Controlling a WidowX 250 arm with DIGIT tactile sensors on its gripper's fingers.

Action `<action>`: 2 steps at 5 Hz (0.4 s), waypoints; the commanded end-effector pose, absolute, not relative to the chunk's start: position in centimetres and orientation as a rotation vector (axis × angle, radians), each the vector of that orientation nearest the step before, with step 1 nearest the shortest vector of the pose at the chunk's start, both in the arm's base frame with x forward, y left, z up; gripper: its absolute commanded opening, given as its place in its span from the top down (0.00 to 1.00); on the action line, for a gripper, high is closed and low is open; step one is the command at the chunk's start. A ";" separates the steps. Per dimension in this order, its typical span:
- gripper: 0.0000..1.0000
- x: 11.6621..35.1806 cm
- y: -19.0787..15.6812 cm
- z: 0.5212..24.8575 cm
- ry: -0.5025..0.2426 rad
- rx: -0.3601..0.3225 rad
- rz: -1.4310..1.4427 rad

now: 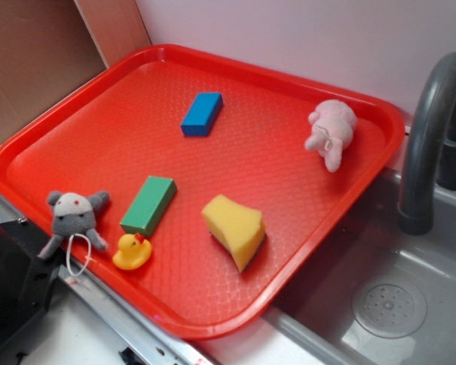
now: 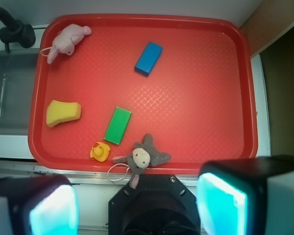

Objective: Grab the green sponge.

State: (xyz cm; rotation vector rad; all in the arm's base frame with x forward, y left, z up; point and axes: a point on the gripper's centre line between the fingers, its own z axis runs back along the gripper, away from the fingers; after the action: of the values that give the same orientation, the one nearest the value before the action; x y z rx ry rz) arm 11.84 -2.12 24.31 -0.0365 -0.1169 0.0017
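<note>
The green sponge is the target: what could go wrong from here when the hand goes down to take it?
1. The yellow duck and the grey mouse toy lie close to the near end of the green sponge, so a finger may push or catch one of them.
2. The hand is wide open and not above the sponge, so a descent from here would probably miss it.

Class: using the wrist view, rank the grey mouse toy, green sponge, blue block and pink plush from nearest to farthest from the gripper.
Gripper, bottom edge.
1. grey mouse toy, tray's near rim.
2. green sponge, just beyond.
3. blue block, upper middle.
4. pink plush, far left corner.
</note>
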 end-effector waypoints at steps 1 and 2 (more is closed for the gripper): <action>0.00 11.8 -2.1 24.3 -0.117 -0.037 0.002; 0.00 14.9 -5.5 24.2 -0.182 0.048 -0.252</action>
State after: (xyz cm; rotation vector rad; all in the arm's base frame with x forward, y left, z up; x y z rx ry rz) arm 14.67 -5.25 23.01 0.0582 -0.1333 -0.2495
